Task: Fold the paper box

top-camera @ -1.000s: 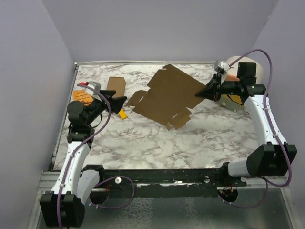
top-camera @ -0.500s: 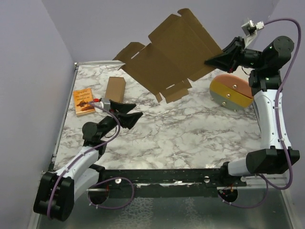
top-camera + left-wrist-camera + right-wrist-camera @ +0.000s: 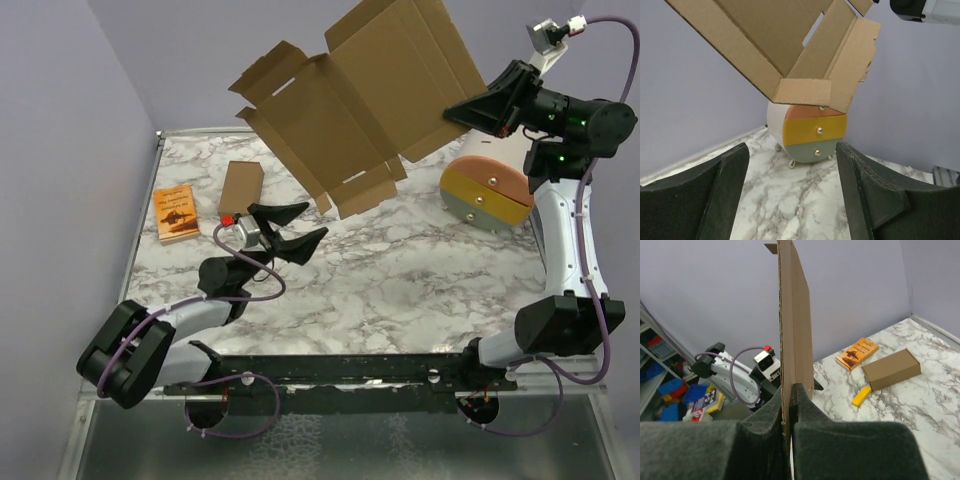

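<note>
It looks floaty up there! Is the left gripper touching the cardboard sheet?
Apart. The left wrist view shows the paper box hanging above the open left gripper, with clear space between.

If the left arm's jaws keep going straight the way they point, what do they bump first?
The left gripper would likely meet the hanging flap of the flat brown cardboard paper box first, though depth is unclear.

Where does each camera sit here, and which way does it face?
Top external: above, behind the bases, looking down on the table; both arms show.
Left wrist: on the left arm, facing up at the paper box and drawer unit; open left gripper shows.
Right wrist: faces left along the clamped box edge; shut right gripper, left arm show.
Shared: top and right wrist both see the orange booklet.
</note>
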Motion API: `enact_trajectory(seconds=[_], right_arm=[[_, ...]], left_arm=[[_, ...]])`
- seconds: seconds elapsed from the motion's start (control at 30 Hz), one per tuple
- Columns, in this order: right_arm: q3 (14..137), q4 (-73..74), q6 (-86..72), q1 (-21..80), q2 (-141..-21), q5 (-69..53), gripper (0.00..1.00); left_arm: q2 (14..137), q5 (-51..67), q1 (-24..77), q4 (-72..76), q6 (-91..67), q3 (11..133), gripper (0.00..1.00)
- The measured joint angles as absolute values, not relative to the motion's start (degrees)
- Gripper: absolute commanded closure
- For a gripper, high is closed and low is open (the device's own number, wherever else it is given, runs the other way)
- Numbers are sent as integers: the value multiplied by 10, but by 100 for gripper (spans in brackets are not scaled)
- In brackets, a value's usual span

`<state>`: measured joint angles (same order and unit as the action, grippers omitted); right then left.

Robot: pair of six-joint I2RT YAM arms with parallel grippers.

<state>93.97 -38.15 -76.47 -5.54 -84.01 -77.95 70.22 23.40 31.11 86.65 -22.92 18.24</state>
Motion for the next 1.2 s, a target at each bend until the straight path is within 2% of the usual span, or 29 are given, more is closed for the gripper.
enact_trajectory(seconds=[0.23,0.4,0.63,0.9,1.2], right_arm=[[939,-455,-854,-70,-843,-767,99],[937,-480,-883,-74,-844,-763,99],[930,-499,-902,-77,-844,-761,99],[920,-506,-910,-80,-844,-759,99],[917,-512,-917,-80,-844,-759,99]], left_arm=[[754,180,364,879,-173,220,27],[790,147,389,878,-149,238,30],[769,134,391,879,-142,241,32],[752,124,391,879,-145,241,39],[739,119,391,879,-158,242,39]])
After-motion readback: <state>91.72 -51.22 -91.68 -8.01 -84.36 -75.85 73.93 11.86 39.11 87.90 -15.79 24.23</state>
